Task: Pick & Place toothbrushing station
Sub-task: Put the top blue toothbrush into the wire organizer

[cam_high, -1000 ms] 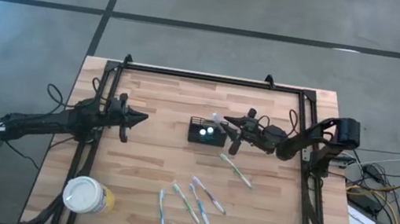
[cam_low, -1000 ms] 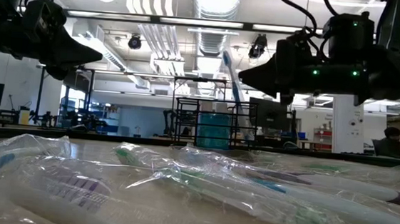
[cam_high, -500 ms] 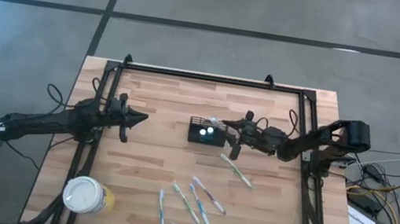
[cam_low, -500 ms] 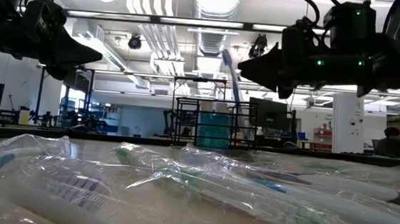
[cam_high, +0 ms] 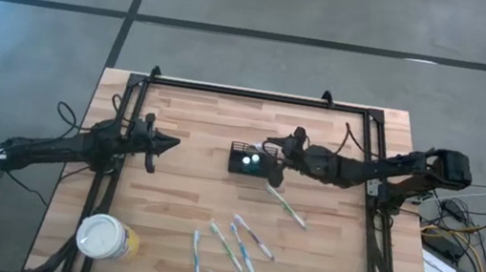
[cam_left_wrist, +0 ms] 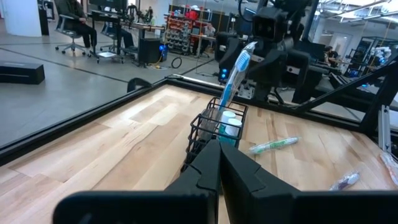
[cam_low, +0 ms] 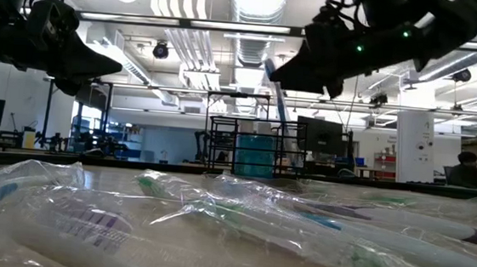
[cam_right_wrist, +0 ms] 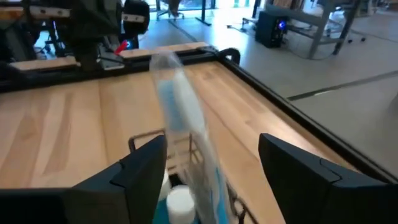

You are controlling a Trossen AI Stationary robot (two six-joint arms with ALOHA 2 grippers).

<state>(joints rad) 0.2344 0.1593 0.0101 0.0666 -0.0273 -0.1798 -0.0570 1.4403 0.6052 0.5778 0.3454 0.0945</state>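
- A wooden table (cam_high: pixel 186 195) of pale planks with a black frame (cam_high: pixel 259 96) along its edges
- A round yellow cup (cam_high: pixel 104 238) with a white lid stands near the table's front left corner
- One wrapped toothbrush (cam_high: pixel 286 206) lies alone on the wood, right of the table's middle
- A loose group of wrapped toothbrushes (cam_high: pixel 235 251) lies nearer the front edge, some side by side and some angled apart
- In the low view their clear wrappers (cam_low: pixel 214 225) fill the foreground
- Cables (cam_high: pixel 448 220) trail off the table's right side
- Grey floor (cam_high: pixel 271 15) with dark seams
- A seated person (cam_left_wrist: pixel 74 18) in the room beyond
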